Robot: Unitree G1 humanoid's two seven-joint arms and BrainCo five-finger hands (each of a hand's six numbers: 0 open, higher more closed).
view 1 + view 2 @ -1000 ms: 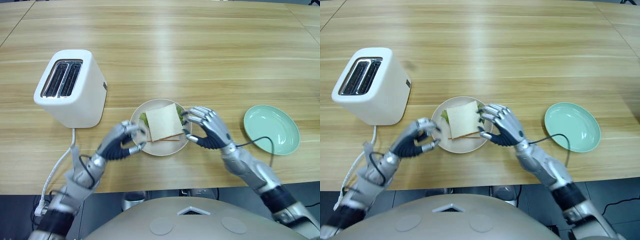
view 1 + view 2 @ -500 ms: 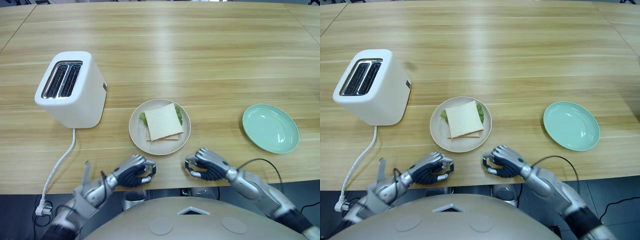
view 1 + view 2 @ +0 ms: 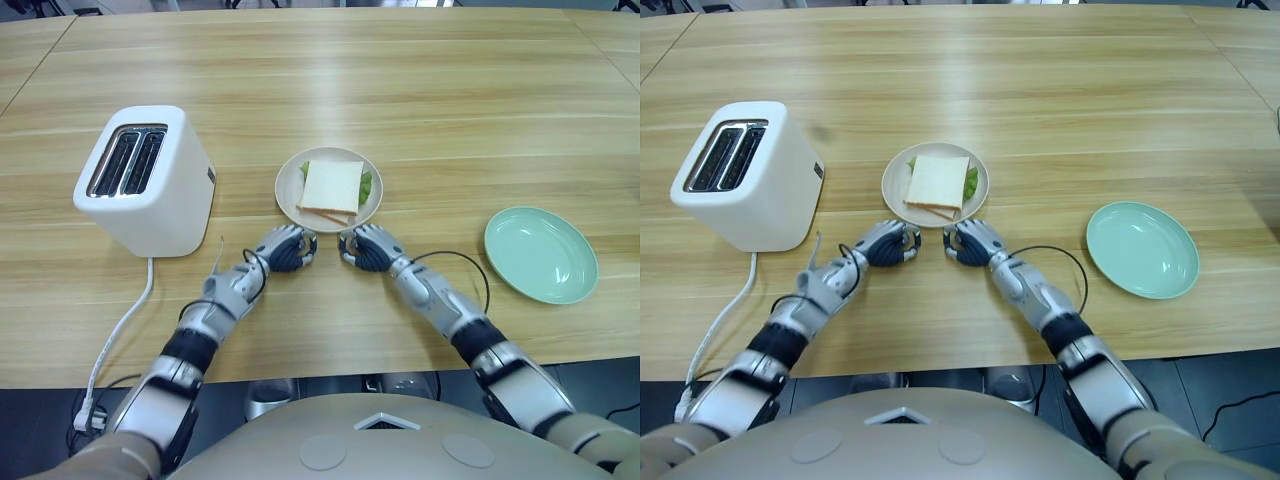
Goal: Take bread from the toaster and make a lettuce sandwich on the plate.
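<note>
Both curled, empty fists, left hand [image 3: 286, 248] and right hand [image 3: 366, 246], had advanced to the plate [image 3: 287, 190]; plate and sandwich [image 3: 331, 186] sat farther away than before.

Both arms stretch forward and angle inward. The left hand [image 3: 285, 248] and the right hand [image 3: 368, 246] sit level with each other, close but apart. Each has its fingers curled into a loose fist and holds nothing.

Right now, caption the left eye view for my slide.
Left hand and right hand, curled shut, at the near edge of the plate holding the lettuce sandwich; toaster left, green dish right.
</note>
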